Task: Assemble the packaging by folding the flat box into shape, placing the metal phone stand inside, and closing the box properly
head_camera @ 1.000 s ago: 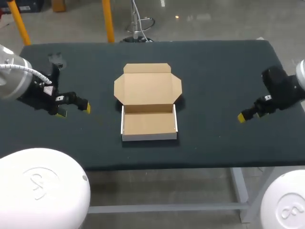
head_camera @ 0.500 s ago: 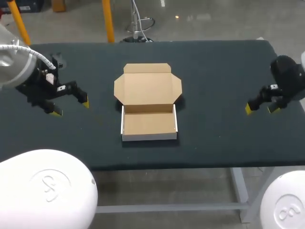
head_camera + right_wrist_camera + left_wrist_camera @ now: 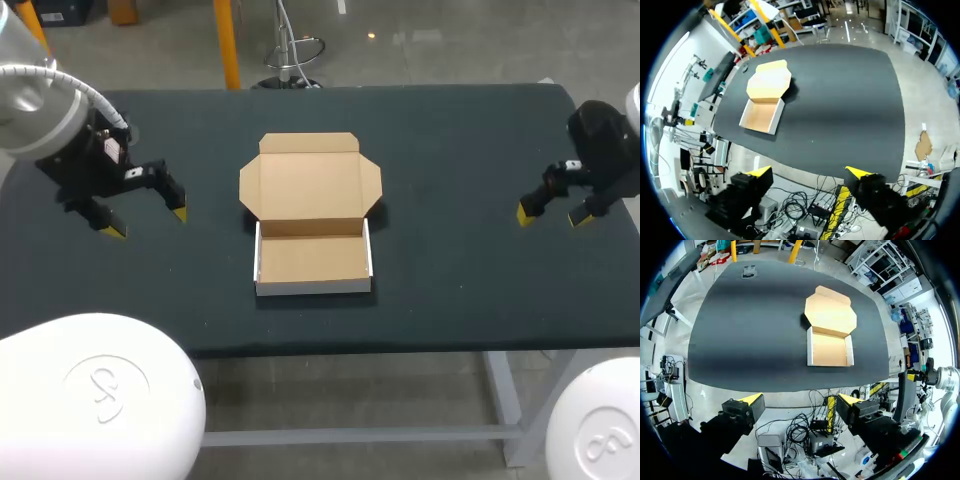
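Note:
The cardboard box (image 3: 312,216) lies at the table's middle, its tray folded up with white outer walls and its lid laid open flat behind it. It also shows in the left wrist view (image 3: 830,335) and the right wrist view (image 3: 765,98). A small grey metal phone stand (image 3: 749,272) sits at the table's far left corner and is tiny in the right wrist view (image 3: 745,69). My left gripper (image 3: 148,222) hangs open left of the box, holding nothing (image 3: 800,400). My right gripper (image 3: 553,217) hangs open near the right edge, holding nothing (image 3: 810,172).
The dark table top (image 3: 460,150) is bare on both sides of the box. Both grippers hover well away from the box, the right one close to the table's right edge.
My left gripper has risen a little and turned. My right gripper has moved right and back and turned, so both tips now show. The box has not moved.

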Controlling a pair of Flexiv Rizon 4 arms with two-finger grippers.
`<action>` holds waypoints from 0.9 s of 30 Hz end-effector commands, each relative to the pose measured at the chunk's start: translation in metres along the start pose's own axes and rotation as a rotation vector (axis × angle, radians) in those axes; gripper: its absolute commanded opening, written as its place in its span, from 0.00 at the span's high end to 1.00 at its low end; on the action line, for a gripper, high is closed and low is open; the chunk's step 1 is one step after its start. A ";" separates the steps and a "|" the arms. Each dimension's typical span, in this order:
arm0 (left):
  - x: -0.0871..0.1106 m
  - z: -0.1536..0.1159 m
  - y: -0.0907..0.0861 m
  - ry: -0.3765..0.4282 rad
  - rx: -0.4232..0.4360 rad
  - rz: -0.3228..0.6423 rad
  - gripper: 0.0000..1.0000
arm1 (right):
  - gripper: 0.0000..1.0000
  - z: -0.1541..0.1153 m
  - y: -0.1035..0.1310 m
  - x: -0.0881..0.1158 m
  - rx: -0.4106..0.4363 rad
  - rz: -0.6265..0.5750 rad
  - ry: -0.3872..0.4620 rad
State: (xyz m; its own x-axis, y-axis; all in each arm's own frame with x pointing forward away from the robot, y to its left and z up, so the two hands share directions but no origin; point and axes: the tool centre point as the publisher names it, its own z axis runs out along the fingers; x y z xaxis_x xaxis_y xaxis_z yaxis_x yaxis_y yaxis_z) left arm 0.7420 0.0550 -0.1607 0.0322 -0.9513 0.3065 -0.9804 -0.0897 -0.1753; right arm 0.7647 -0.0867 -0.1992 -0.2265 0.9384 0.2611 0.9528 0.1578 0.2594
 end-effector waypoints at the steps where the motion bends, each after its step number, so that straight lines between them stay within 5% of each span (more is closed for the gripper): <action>1: 0.003 0.000 -0.006 -0.034 -0.016 0.000 0.00 | 0.00 -0.003 0.002 -0.001 0.011 0.008 -0.005; 27: -0.001 0.006 -0.016 -0.068 -0.013 -0.025 0.00 | 0.00 -0.004 0.006 -0.005 0.028 0.131 -0.044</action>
State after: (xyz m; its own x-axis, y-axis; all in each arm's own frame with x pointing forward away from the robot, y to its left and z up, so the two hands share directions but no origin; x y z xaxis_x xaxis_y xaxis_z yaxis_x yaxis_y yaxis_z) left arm 0.7577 0.0572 -0.1630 0.0673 -0.9651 0.2531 -0.9813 -0.1099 -0.1582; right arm 0.7707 -0.0915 -0.1976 -0.0911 0.9638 0.2507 0.9782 0.0394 0.2040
